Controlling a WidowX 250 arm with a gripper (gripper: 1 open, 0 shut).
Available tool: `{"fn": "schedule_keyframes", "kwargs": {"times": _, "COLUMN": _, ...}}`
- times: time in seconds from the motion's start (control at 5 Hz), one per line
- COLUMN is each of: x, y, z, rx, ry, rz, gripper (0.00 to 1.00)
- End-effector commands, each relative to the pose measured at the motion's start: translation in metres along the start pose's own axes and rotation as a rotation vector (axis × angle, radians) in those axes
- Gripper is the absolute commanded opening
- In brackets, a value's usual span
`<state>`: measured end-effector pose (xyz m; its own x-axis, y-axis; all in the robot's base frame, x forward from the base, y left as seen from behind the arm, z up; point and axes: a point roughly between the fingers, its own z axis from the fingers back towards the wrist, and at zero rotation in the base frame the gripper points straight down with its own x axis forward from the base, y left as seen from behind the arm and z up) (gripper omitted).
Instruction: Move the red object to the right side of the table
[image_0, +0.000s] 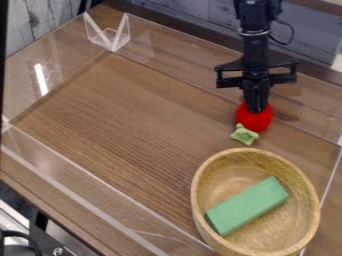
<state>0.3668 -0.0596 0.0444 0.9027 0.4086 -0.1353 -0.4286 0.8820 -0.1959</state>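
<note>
The red object (254, 117) is a small strawberry-like toy with a light green leafy end (243, 133). It sits low over the right part of the brown wood-grain table (127, 120), just above the bowl. My gripper (254, 103) points almost straight down from above, and its black fingers are shut on the top of the red object. Whether the leafy end touches the wood I cannot tell.
A round light wooden bowl (203, 192) holding a green rectangular block (247, 206) stands at the front right. Low clear acrylic walls (54, 60) edge the table, with a clear bracket (107, 33) at the back left.
</note>
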Motion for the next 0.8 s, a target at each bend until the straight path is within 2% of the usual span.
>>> {"fn": "schedule_keyframes", "kwargs": {"times": 0.0, "x": -0.002, "y": -0.013, "z": 0.012, "rx": -0.017, "ry": -0.032, "rz": -0.073, "gripper": 0.00}}
{"fn": "schedule_keyframes", "kwargs": {"times": 0.2, "x": -0.003, "y": -0.017, "z": 0.008, "rx": -0.019, "ry": -0.037, "rz": -0.081, "gripper": 0.00}}
{"fn": "schedule_keyframes", "kwargs": {"times": 0.4, "x": -0.006, "y": -0.024, "z": 0.003, "rx": -0.022, "ry": -0.035, "rz": -0.062, "gripper": 1.00}}
{"fn": "schedule_keyframes", "kwargs": {"times": 0.6, "x": -0.009, "y": -0.031, "z": 0.003, "rx": -0.038, "ry": -0.035, "rz": -0.044, "gripper": 1.00}}
